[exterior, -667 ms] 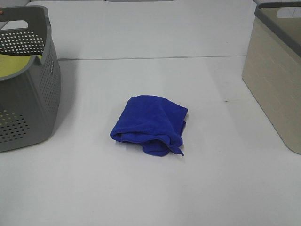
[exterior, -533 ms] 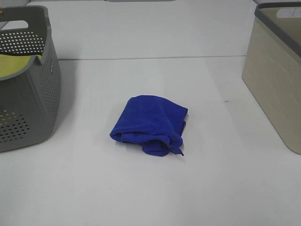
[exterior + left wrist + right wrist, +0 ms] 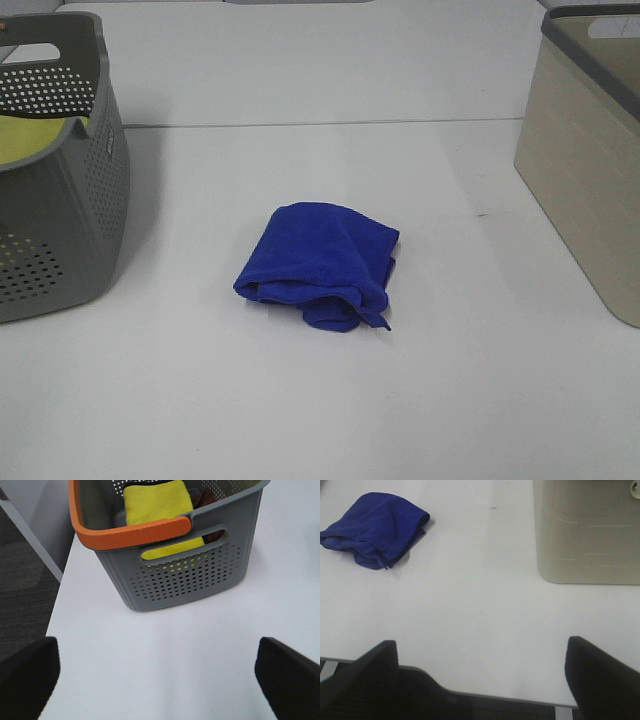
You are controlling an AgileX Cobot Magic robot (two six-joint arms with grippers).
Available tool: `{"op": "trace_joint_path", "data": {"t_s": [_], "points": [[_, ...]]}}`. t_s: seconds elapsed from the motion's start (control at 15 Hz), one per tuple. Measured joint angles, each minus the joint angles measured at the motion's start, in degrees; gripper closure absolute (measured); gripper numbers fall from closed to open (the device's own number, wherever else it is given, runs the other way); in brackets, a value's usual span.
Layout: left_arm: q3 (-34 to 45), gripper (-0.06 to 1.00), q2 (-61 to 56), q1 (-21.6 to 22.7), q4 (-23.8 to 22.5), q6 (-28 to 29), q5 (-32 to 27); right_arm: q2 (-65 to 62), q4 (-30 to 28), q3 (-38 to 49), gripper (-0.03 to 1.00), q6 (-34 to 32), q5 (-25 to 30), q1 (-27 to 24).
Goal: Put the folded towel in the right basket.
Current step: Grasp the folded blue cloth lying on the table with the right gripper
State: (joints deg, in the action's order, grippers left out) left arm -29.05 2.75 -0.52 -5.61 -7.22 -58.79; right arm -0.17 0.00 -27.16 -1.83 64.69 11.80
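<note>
A folded blue towel (image 3: 320, 265) lies in the middle of the white table; it also shows in the right wrist view (image 3: 372, 527). The beige basket (image 3: 590, 150) stands at the table's right edge, and its wall shows in the right wrist view (image 3: 587, 535). Neither gripper appears in the exterior high view. My right gripper (image 3: 480, 680) is open and empty near the table's front edge, well short of the towel. My left gripper (image 3: 160, 680) is open and empty over the table, in front of the grey basket.
A grey perforated basket (image 3: 55, 170) with an orange rim (image 3: 125, 532) stands at the left, holding a yellow cloth (image 3: 160, 505) and other items. The table's left edge and dark floor (image 3: 25, 580) show in the left wrist view.
</note>
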Motion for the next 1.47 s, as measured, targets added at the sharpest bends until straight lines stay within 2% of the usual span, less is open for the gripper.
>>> {"op": "trace_joint_path", "data": {"t_s": [1.47], "points": [[0.0, -0.04, 0.0, 0.0, 0.0, 0.0, 0.0, 0.0, 0.0, 0.0, 0.1, 0.0, 0.0, 0.0]]}}
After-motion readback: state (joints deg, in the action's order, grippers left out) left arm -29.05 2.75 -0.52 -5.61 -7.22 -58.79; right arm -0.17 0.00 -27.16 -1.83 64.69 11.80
